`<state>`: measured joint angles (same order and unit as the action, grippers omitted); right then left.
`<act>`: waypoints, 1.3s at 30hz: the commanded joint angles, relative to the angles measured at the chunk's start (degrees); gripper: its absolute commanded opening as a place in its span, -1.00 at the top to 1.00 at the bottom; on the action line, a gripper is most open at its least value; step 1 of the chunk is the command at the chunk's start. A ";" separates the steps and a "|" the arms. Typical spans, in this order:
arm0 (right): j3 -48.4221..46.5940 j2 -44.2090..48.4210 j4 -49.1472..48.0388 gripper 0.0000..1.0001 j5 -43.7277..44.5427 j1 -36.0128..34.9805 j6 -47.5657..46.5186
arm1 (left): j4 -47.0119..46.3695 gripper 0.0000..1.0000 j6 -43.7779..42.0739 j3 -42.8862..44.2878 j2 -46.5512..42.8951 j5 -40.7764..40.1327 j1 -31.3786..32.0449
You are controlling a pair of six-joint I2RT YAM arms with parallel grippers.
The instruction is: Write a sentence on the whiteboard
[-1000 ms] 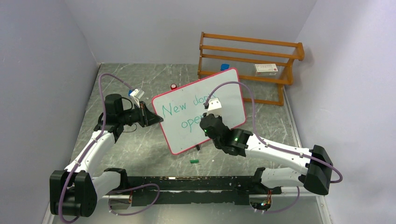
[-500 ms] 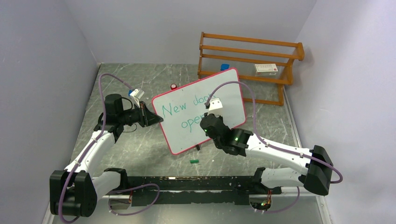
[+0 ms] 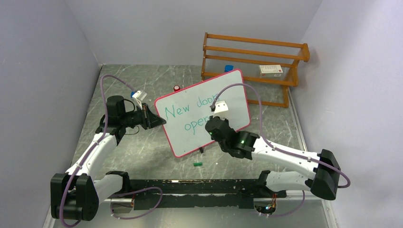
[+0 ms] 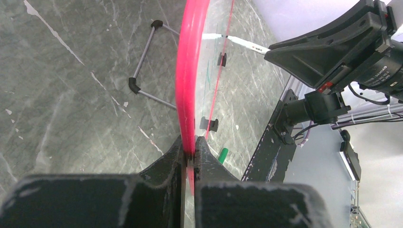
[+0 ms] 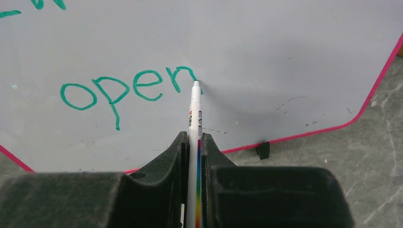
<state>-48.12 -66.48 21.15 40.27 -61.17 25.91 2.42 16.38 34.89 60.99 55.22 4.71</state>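
Note:
The whiteboard [image 3: 233, 90] stands tilted on its feet mid-table, pink rim all round. My left gripper [image 3: 161, 121] is shut on its left rim [image 4: 190, 71], the jaws pinching the edge [image 4: 190, 149]. The sentence [image 3: 183, 111] reads "New door" above "open" in green. My right gripper [image 3: 209, 124] is shut on a white marker [image 5: 195, 109]. The marker's tip touches the board at the end of the "n" of "open" [image 5: 128, 90]. My right wrist hides the board at the end of "open" in the top view.
A wooden rack [image 3: 254, 66] with a small box [image 3: 271, 70] stands behind the board at the back right. A green cap [image 3: 197, 164] lies on the table below the board. A small red thing [image 3: 177, 88] and a blue one [image 3: 228, 68] sit behind it.
My right gripper has shifted slightly right and down with the marker, uncovering more of "door". The left gripper and the board have not moved.

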 commanded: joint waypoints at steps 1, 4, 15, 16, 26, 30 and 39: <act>0.13 2.85 -0.10 1.00 1.19 0.43 0.22 | 2.27 0.90 -2.01 0.79 0.88 -3.56 -0.10; 0.55 4.14 -1.51 1.00 2.32 0.56 -1.00 | 2.24 0.90 -1.98 0.79 0.88 -3.61 -0.14; 0.20 2.02 -4.51 1.00 1.10 2.00 -3.06 | 2.33 0.90 -2.05 0.79 0.93 -3.60 -0.14; 0.21 1.83 -4.93 1.00 0.83 2.10 -3.28 | 2.40 0.90 -2.12 0.79 0.89 -3.61 -0.14; 0.00 -0.40 -6.28 1.00 -1.38 3.29 -3.85 | 2.42 0.90 -2.16 0.84 1.05 -3.50 -0.14; -0.04 -0.88 -6.15 1.00 -2.29 3.42 -3.89 | 2.43 0.90 -2.18 0.88 0.97 -3.55 -0.14; 0.12 -0.45 -5.35 1.00 -1.77 3.59 -3.40 | 2.60 0.90 -2.24 0.89 0.84 -3.80 -0.14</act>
<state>-48.12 -66.48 16.49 39.16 -58.19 22.00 2.46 16.29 34.89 61.12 55.22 4.71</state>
